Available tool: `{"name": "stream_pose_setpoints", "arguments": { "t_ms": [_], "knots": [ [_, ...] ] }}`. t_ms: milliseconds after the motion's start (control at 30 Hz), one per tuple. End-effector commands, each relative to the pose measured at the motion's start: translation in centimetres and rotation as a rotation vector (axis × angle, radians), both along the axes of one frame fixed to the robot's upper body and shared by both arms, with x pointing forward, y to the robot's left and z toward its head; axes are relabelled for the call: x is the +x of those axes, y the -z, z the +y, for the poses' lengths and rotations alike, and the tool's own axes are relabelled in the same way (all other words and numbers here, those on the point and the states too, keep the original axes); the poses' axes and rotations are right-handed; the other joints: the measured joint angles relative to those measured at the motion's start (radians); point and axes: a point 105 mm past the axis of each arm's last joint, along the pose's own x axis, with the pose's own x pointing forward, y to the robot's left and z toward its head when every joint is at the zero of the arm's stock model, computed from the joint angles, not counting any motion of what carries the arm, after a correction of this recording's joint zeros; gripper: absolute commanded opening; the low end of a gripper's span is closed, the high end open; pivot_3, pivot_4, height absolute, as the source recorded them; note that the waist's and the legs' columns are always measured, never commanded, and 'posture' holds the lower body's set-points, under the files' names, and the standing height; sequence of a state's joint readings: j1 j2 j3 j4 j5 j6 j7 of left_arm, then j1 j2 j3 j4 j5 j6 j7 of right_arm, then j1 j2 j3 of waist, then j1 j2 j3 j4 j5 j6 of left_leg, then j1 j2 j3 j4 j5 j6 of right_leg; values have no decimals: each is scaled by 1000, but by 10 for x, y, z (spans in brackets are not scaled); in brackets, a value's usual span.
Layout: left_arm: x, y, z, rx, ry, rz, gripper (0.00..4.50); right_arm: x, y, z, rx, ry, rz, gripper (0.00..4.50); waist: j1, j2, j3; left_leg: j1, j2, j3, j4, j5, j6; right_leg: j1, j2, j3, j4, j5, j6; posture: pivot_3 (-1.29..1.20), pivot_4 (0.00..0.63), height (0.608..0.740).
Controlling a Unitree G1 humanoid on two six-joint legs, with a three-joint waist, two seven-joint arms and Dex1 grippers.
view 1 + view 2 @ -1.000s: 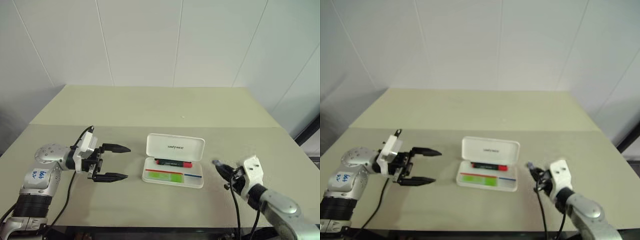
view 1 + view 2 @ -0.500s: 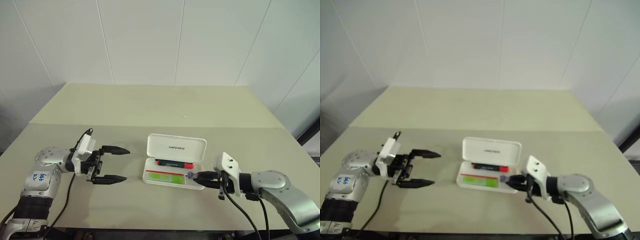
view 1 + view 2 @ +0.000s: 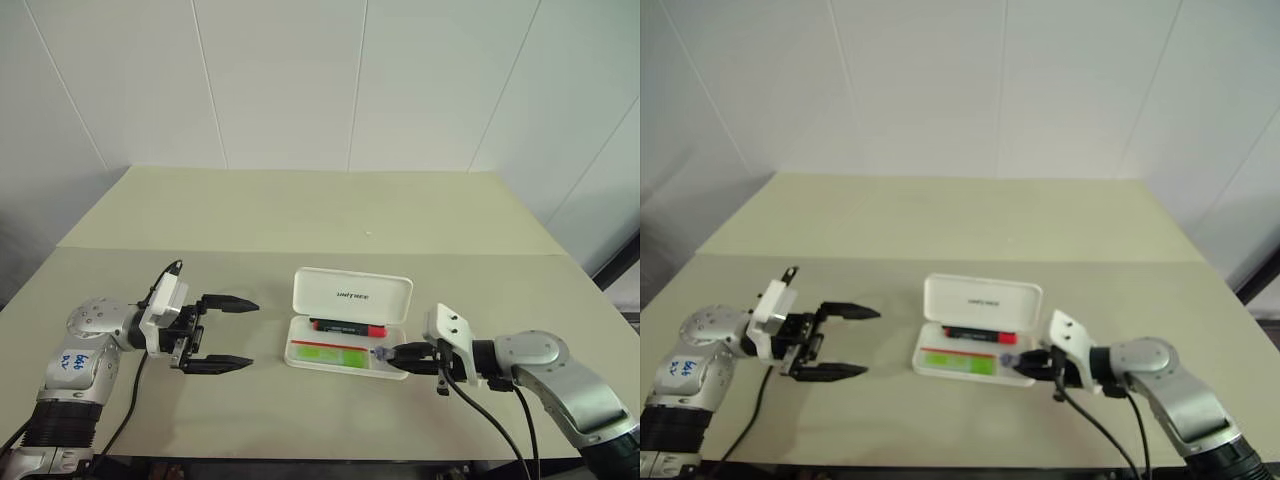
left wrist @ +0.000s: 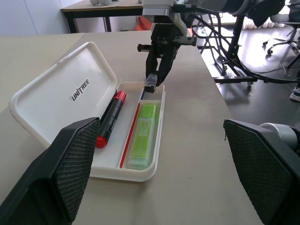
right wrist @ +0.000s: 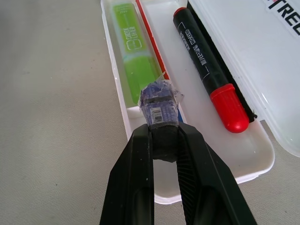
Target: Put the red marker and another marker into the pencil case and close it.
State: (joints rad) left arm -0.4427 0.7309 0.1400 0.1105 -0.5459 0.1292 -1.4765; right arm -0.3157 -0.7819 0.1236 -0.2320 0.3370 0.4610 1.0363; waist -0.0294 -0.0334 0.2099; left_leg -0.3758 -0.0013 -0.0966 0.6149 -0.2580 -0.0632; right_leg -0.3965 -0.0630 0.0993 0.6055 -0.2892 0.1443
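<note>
Right claw (image 3: 392, 356) swung over the pencil case (image 3: 345, 341).

Head pair overlooking table (image 3: 300, 215), wrist cameras close (both facing case (image 4: 75, 93))

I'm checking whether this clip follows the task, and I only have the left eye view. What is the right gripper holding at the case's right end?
Observer: The right wrist view shows the right gripper shut on a small dark block in clear wrapping, not a marker.
Operator: Is it inside the pencil case?
Observer: It hangs over one end of the pencil case, just past the bright end of the green highlighter. I can't tell whether it touches anything.
Operator: And the red marker?
Observer: The red marker lies flat in the compartment nearer the lid, across a red divider from the green highlighter.
</note>
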Motion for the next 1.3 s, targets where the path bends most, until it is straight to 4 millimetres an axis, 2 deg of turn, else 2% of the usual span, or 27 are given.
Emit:
{"name": "stream_pose_setpoints", "arguments": {
  "t_ms": [33,200,233,467,567,667,800,933,1033,1300],
  "knots": [
    [-4,-9,-1,-17,12,-40,4500,0,-6,5,8,-21,-18,2408,0,0,0,0,0,0,0,0,0,0,0,0,0,0,0,0,150,740],
    [-3,-10,-2,-20,11,-40,4500,-3,-5,3,5,-19,-11,4274,0,0,0,0,0,0,0,0,0,0,0,0,0,0,0,0,150,740],
    [-3,-10,-2,-20,12,-40,4500,-4,-6,2,5,-19,-11,4459,0,0,0,0,0,0,0,0,0,0,0,0,0,0,0,0,150,740],
    [0,-9,-3,-23,16,-38,4500,-8,-15,-1,18,-23,-27,4459,0,0,0,0,0,0,0,0,0,0,0,0,0,0,0,0,150,740],
    [4,-10,-2,-20,6,-45,4500,-10,-30,-1,70,-44,-110,4459,1,0,0,0,0,0,0,0,0,0,0,0,0,0,0,0,150,740],
    [15,-9,0,-7,-33,-69,4500,-10,-50,-4,151,-58,-230,4459,1,0,0,0,0,0,0,0,0,0,0,0,0,0,0,0,150,740],
    [31,-16,-1,-34,-58,-112,4500,-23,-75,-12,328,-129,-261,4459,1,0,0,0,0,0,0,0,0,0,0,0,0,0,0,0,150,740],
    [51,-28,-3,-89,-74,-145,4500,-21,-78,-30,336,-111,-269,4459,4,0,0,0,0,-1,1,0,0,1,0,-1,1,1,1,0,150,740],
    [61,-30,-4,-99,-60,-145,3918,-18,-78,-37,316,-94,-280,4500,2,0,0,0,-1,0,1,0,0,1,0,-1,1,1,1,0,150,740],
    [92,-29,-8,-70,-126,-137,1272,-22,-79,-49,319,-67,-293,4500,2,0,0,0,-1,0,1,0,0,0,1,-1,3,0,2,0,150,740]
  ]
}}
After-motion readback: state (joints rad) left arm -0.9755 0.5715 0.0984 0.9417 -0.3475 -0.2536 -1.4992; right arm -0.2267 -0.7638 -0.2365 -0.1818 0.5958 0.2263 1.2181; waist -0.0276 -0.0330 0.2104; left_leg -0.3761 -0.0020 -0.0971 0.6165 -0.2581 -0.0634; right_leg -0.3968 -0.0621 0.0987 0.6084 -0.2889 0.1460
